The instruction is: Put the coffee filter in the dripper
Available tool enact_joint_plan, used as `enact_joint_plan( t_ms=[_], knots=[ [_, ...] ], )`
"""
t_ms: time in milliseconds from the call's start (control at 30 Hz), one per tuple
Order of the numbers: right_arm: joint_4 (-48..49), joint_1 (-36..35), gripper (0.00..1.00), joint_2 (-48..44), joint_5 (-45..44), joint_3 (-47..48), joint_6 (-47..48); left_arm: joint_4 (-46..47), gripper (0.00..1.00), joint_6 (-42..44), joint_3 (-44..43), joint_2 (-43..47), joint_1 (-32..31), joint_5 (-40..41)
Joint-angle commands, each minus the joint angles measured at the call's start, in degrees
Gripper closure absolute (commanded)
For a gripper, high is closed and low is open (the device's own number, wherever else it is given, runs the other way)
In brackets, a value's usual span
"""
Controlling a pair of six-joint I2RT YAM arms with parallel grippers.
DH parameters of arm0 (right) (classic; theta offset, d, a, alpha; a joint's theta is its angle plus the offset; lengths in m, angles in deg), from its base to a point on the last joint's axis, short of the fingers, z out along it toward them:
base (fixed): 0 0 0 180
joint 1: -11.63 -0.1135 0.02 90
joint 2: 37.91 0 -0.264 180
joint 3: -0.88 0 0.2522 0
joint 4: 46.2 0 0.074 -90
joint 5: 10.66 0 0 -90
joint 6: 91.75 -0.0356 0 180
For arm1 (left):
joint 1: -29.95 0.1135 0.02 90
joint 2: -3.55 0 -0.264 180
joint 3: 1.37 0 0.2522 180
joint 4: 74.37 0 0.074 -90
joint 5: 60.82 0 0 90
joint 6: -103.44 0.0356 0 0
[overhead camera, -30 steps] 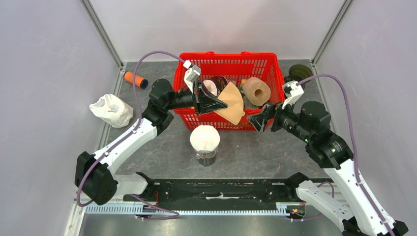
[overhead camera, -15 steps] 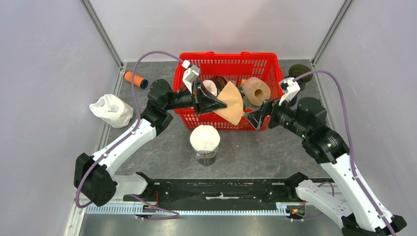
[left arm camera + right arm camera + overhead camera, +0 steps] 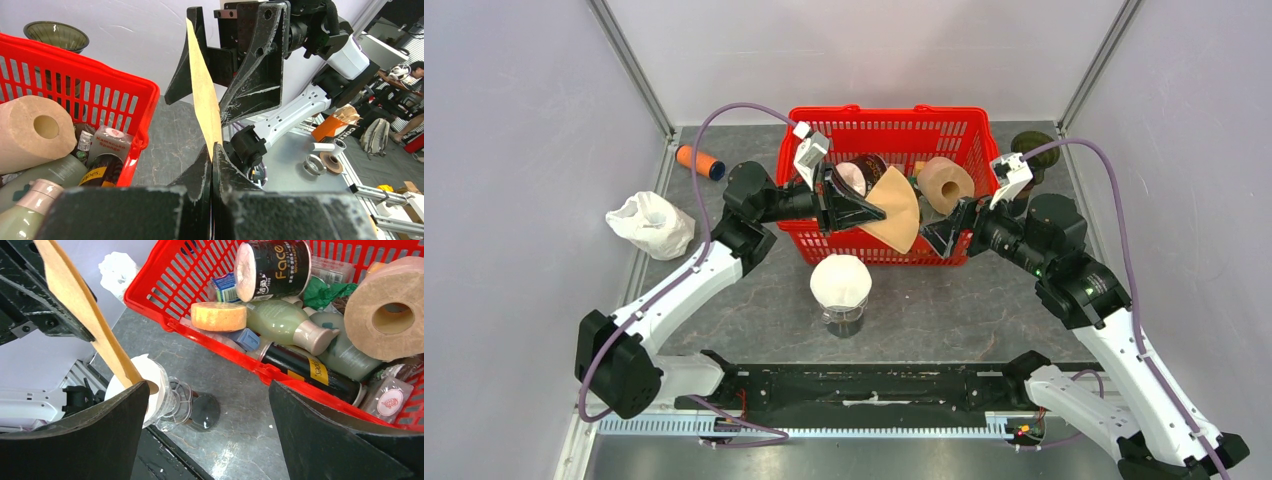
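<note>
— What has the left gripper (image 3: 879, 212) got?

— Its jaws are pinched tight on one edge of the coffee filter (image 3: 897, 208). That's a tan paper fan sticking out past the fingertips, standing on edge (the left wrist camera sees it almost edge-on).

— And the right gripper (image 3: 932, 241)?

— Spread wide, with nothing in it. It faces the left one, and the filter's far edge reaches only about to its two fingertips, close by one of them. Whether paper and finger touch, I cannot tell.

— Where is the dripper (image 3: 841, 283)?

— On the table (image 3: 944, 310), below the left gripper and back toward that arm's base, apart from both hands. It is white on top and sits on a glass pot. From the right wrist camera it shows just behind the filter's lower tip.

— What lies under the hands?

— The red basket (image 3: 879, 116). The left gripper hangs over its near wall. Inside, a paper roll (image 3: 946, 184) lies just beyond the right gripper and a black tin (image 3: 856, 178) sits beside the left gripper's fingers. A yellow sponge (image 3: 218, 316) and a pale green bottle (image 3: 280, 325) lie lower down.
</note>
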Motion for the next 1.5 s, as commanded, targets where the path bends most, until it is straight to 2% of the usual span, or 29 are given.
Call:
enact_joint_plan(
  t_ms=[0,333,533,867,1200,1467],
  knots=[
    [2.89,-0.12,0.03,-0.61,3.86,0.99,-0.43,3.21,0.98,-2.24,-1.02,-0.59,-0.08,-1.36],
    [6.76,-0.12,0.03,-1.56,6.48,-1.01,-2.48,3.75,0.98,-3.03,-1.11,-1.41,-0.08,-1.31],
    [11.32,-0.13,0.03,0.93,8.53,-1.60,-4.83,7.58,0.98,-6.18,-1.17,-2.48,-0.10,-3.59],
    [13.21,-0.07,0.03,1.63,8.52,-3.06,-6.63,11.58,0.98,-8.74,-0.58,-2.42,-0.21,-5.61],
    [22.48,-0.12,0.05,1.89,15.63,-4.97,-7.39,17.69,0.98,-13.55,-0.84,-4.15,-1.02,-9.72],
    [26.62,-0.09,0.12,0.08,17.82,-5.60,-8.18,18.45,0.98,-14.22,-1.02,-4.67,-1.53,-10.60]
  ],
)
